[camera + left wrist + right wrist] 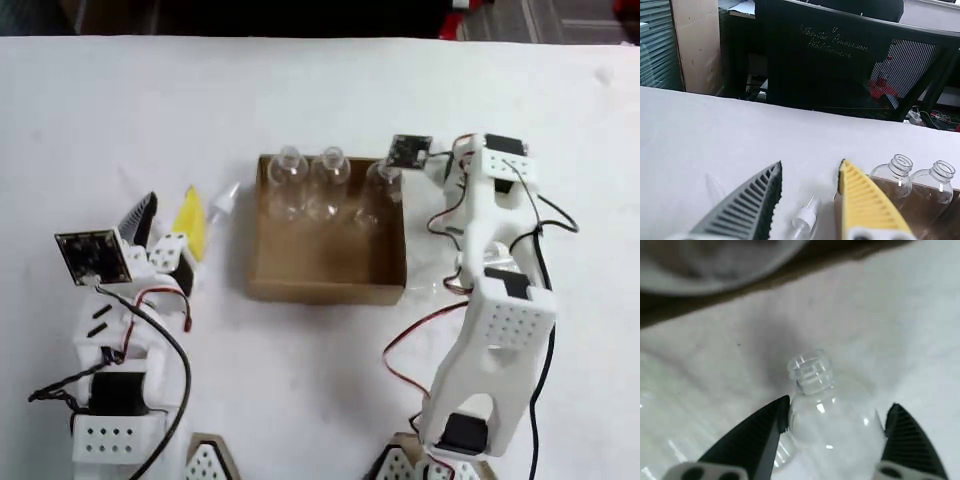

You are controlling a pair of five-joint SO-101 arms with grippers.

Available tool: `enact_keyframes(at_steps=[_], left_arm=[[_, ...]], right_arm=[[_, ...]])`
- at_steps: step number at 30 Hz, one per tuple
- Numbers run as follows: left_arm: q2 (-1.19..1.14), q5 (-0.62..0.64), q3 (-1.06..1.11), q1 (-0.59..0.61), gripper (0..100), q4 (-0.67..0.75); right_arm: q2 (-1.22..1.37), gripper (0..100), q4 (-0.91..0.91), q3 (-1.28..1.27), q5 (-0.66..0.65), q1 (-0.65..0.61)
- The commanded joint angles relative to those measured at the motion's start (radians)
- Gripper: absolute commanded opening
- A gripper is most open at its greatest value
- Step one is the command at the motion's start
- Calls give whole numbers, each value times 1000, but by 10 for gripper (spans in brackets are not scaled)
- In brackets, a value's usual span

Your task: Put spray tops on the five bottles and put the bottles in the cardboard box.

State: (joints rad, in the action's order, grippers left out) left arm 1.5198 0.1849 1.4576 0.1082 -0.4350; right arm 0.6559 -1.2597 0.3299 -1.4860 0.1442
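right claw (838,404) clamped on clear bottle (812,371); left claw (810,164) apart above spray top (805,218).

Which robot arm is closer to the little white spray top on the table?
Left. The left tool is open right beside the spray top. The right tool is on the far side of the cardboard box, gripping a bottle.

Left arm (118,395): folded back, low at near table edge.
Left gripper (810,165): fingers spread wide, pointing forward.
Right arm (497,320): stretched forward, wrist bent left.
Right gripper (837,410): fingers pressed against both sides of bottle (832,427).
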Motion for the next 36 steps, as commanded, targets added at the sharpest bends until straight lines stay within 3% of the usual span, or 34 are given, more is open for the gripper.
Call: enact_keyframes(at_steps=[1, 5, 16, 21, 24, 36], left_arm=[[8, -9, -9, 7, 177, 26], [8, -9, -9, 7, 177, 26], [8, -9, -9, 7, 177, 23], [8, -9, -9, 7, 177, 23], [8, -9, -9, 7, 177, 23], [8, -9, -9, 7, 177, 23]], right_arm=[[5, 151, -16, 41, -8, 68], [5, 96, -88, 101, -8, 114], [5, 95, -286, 198, 35, 213], [5, 256, -263, 198, 278, 223], [5, 340, -269, 198, 331, 216], [-48, 344, -214, 198, 333, 94]])
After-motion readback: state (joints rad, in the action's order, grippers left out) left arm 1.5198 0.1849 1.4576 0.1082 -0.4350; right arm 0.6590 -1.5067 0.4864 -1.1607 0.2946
